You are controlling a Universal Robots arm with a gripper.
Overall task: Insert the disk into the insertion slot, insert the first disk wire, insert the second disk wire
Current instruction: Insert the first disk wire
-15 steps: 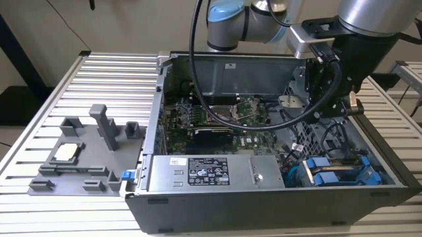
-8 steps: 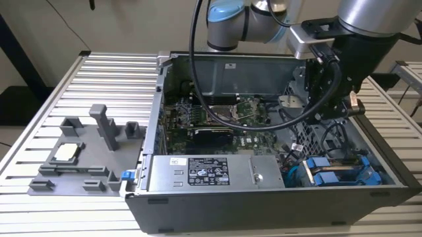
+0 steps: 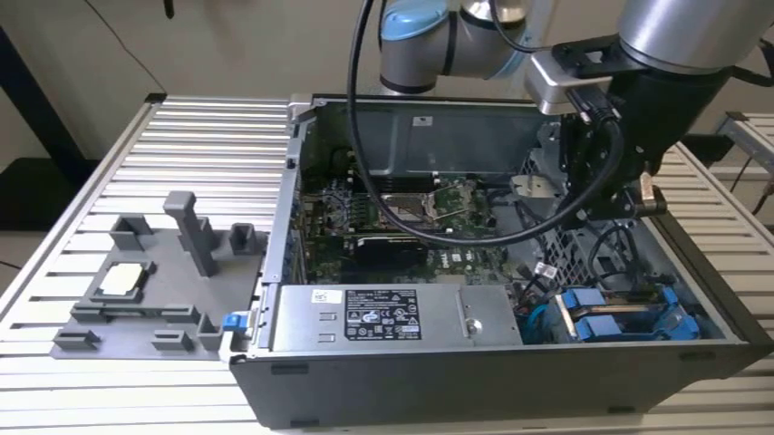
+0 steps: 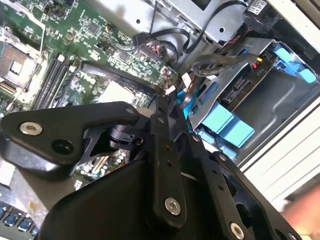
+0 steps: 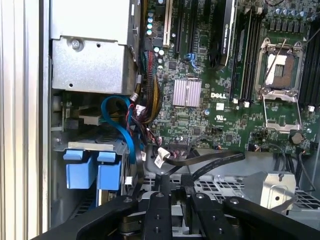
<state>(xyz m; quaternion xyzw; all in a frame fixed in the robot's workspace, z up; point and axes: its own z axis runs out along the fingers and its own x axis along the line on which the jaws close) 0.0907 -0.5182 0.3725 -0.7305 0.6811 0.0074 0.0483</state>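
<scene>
Second wrist view: pincer (image 4: 166,103) near the insertion slot (image 4: 278,100).

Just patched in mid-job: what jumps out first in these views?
An open computer case on a slatted table, its green motherboard bared. The arm reaches in at the exterior view's right, its gripper among black cables, beside bright blue carriers in the slot.

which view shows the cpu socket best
The first wrist view: the CPU socket lies whole and uncovered. In the exterior view a black cable crosses the socket; the second wrist view catches only part of it.
</scene>
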